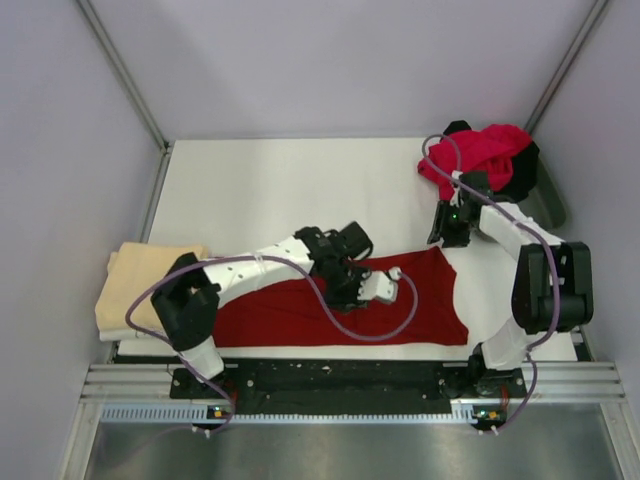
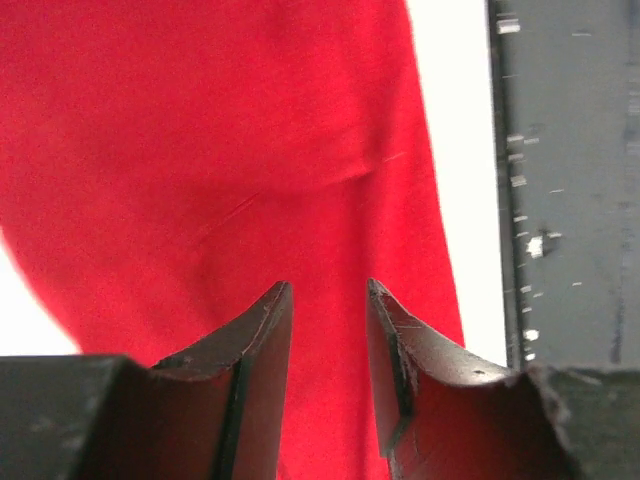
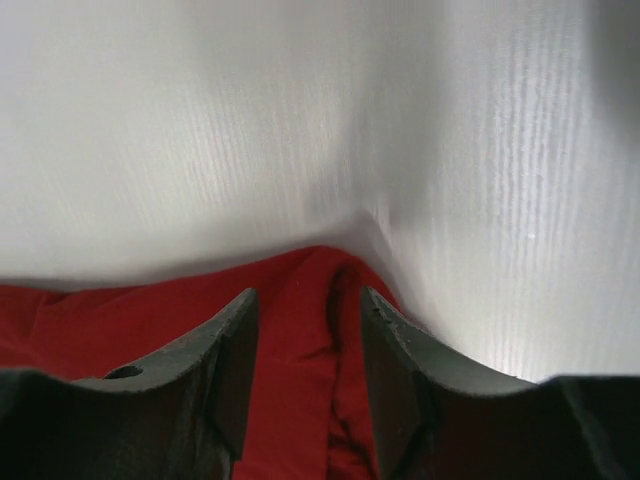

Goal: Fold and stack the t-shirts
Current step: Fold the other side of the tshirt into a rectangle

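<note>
A dark maroon red t-shirt (image 1: 300,315) lies spread flat along the near edge of the white table (image 1: 270,190). My left gripper (image 1: 388,283) hovers over the shirt's right half, open and empty, with red cloth (image 2: 220,150) under its jaws (image 2: 330,290). My right gripper (image 1: 441,241) is at the shirt's far right corner. It is open, and a raised fold of that corner (image 3: 335,300) lies between its fingers (image 3: 308,300). A folded pale beige t-shirt (image 1: 145,280) lies at the left edge. A bright red t-shirt (image 1: 485,150) and a black one (image 1: 525,165) are heaped at the back right.
A grey-green tray (image 1: 547,200) sits under the heap at the back right corner. A black rail (image 2: 570,200) runs along the table's near edge. Grey walls close the sides and back.
</note>
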Tool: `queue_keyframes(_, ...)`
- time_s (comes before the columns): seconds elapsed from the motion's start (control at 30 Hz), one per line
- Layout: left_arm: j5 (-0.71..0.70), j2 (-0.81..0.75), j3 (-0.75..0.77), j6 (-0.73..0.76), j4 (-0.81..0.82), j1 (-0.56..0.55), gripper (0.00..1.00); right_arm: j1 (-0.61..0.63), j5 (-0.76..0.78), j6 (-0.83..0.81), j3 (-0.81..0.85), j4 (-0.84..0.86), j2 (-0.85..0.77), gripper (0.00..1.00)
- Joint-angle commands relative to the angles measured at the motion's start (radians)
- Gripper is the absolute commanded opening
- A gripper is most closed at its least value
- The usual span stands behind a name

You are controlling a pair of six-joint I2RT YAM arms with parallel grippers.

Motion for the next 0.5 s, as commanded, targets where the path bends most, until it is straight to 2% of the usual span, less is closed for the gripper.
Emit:
queue_keyframes(0.0, -0.194, -0.116, 0.063, -0.159, 0.001, 0.223, 0.39, -0.004, 0.107, -0.038, 0.059, -0.085, -0.122, 0.45)
queue_keyframes(0.1, -0.302, -0.120, 0.043, -0.187, 0.004, 0.430, 0.36, -0.006, 0.107, -0.047, 0.043, -0.095, -0.125, 0.45)
queue_keyframes(0.2, -0.406, -0.140, -0.047, -0.124, 0.055, 0.582, 0.38, -0.004, 0.089, -0.062, 0.037, -0.089, -0.087, 0.48)
queue_keyframes(0.3, -0.460, -0.166, -0.138, -0.055, 0.140, 0.699, 0.47, -0.003, 0.046, -0.064, 0.046, -0.077, -0.021, 0.48)
queue_keyframes(0.37, -0.500, -0.160, -0.179, -0.029, 0.194, 0.757, 0.48, -0.003, 0.019, -0.061, 0.062, -0.076, 0.034, 0.40)
queue_keyframes(0.47, -0.520, -0.117, -0.207, -0.003, 0.234, 0.831, 0.45, 0.007, 0.005, -0.056, 0.091, -0.072, 0.107, 0.18)
